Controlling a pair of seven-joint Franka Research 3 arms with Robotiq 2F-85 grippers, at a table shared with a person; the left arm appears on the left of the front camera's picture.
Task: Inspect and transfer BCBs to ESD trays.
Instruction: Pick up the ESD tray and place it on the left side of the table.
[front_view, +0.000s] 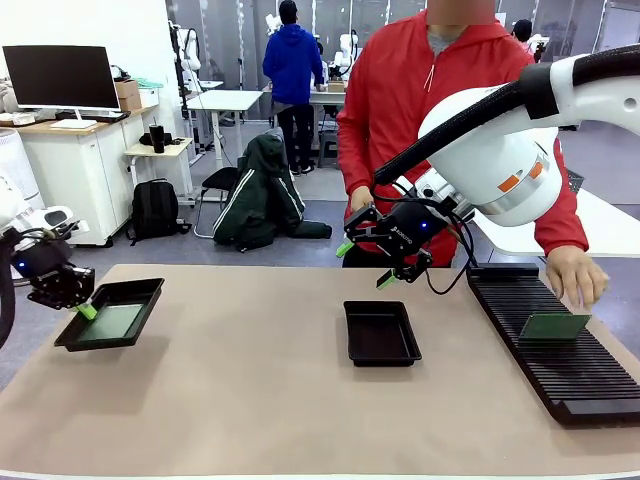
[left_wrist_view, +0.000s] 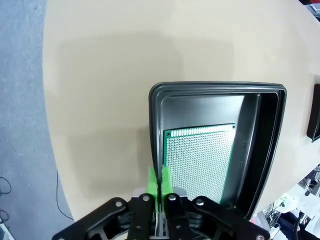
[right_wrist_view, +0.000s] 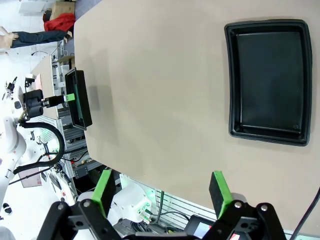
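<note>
A black ESD tray (front_view: 135, 284) at the table's left holds a green BCB (front_view: 110, 322), which lies flat inside this tray (left_wrist_view: 215, 89) as a pale green board (left_wrist_view: 200, 160). My left gripper (front_view: 85, 306) hangs at that tray's outer rim, and its green pads (left_wrist_view: 159, 181) are shut with the rim pinched between them. A second ESD tray (front_view: 381, 358) sits empty mid-table, also seen as the empty tray (right_wrist_view: 267, 137). My right gripper (front_view: 365, 262) hovers open above its far side, its fingers (right_wrist_view: 220, 190) wide apart. Another BCB (front_view: 553, 326) rests on the rack.
A long black ribbed rack (front_view: 570, 375) runs along the right side. A person in a red jacket stands at the far edge with a hand (front_view: 578, 276) just above the rack. Bare tan tabletop (front_view: 250, 380) lies between the trays.
</note>
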